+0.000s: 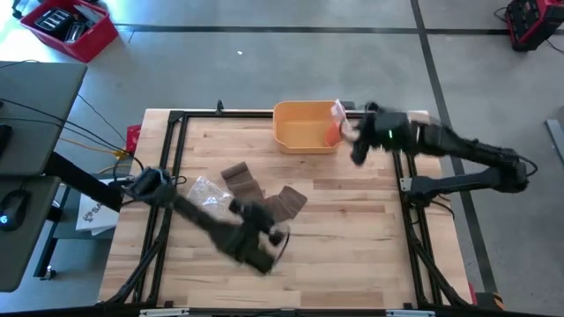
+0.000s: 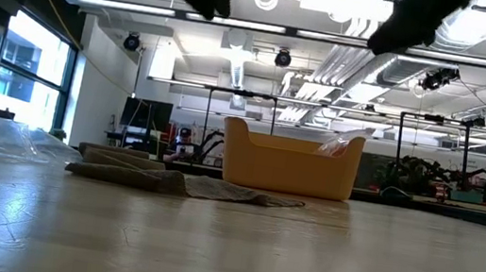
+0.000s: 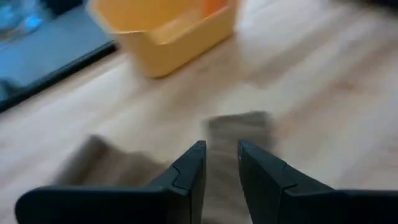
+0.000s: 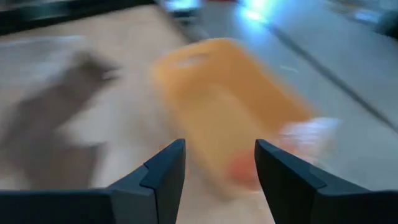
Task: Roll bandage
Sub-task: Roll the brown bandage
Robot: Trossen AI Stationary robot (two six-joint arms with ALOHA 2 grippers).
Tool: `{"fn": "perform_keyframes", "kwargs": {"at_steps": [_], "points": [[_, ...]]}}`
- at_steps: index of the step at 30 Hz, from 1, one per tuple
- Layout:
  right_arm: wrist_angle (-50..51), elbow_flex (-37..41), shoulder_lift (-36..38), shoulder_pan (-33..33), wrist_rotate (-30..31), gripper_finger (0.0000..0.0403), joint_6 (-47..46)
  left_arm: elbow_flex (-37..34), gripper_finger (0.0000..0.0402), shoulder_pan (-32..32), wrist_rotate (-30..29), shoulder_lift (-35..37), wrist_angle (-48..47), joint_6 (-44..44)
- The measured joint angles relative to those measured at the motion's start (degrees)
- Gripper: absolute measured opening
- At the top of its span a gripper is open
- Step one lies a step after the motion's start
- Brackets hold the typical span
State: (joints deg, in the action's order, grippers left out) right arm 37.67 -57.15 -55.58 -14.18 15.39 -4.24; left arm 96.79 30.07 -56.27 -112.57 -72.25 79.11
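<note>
Right gripper (image 4: 221,165) is released and empty, the yellow bin (image 1: 305,126) just beneath it. Left gripper (image 3: 221,163) hangs part-open, grasping nothing, directly above the brown bandage (image 1: 264,192). It should lower squarely onto one free end before rolling.

Bin (image 1: 291,123) at table's (image 1: 352,255) far edge; bandage (image 1: 264,194) mid-table in front of it, plastic bag (image 1: 208,191) just left of bandage.

Bare tabletop (image 1: 352,255) front-right, yellow bin (image 1: 304,126) — bandage (image 1: 264,195) mid-table
</note>
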Motion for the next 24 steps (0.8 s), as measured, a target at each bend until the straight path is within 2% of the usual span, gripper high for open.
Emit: {"fn": "perform_keyframes", "kwargs": {"at_steps": [6,9,14,19,24], "points": [[-25.4,21.89,2.93,13.88,-16.73,0.0184,2.72,-0.91,0.0087,-9.84,6.13,6.45,-13.0,-3.92],[-36.02,29.32,1.05,20.29,-18.7,0.0183,3.23,-5.65,0.0098,-12.82,10.14,10.95,-12.63,-6.66],[-42.59,33.71,-1.77,27.25,-17.11,0.0183,4.09,-21.18,0.0132,-16.23,19.12,21.91,-3.49,-9.96],[-44.11,33.68,-2.11,29.12,-13.34,0.0183,6.86,-40.83,0.0165,-20.74,26.71,33.98,14.7,-15.32],[-46.82,33.66,-2.09,29.07,-11.89,0.0183,7.29,-56.86,0.0174,-24.41,26.89,40.91,31.83,-22.34]]}}
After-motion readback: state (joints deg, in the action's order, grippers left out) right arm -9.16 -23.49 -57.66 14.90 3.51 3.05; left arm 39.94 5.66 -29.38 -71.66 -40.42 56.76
